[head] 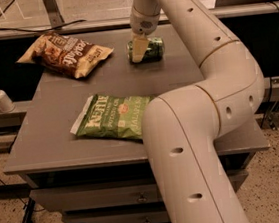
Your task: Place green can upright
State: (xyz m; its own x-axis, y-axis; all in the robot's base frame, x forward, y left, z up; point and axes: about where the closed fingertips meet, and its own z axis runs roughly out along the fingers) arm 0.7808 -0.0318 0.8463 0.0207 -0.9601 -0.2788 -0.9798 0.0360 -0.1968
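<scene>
Gripper [140,48] down at lying green can [150,50], grip unclear; brown bag [67,53] beside, green bag [111,117] nearer, edge behind arm [226,73].

green can [154,49]: green, dark markings
gripper [139,50]: pale cream, far, at the can
near bag [112,117]: green, white lettering
far-left bag [67,53]: brown
tabletop [62,99]: grey

"kettle" printed on the green crisp bag [113,119]
</scene>
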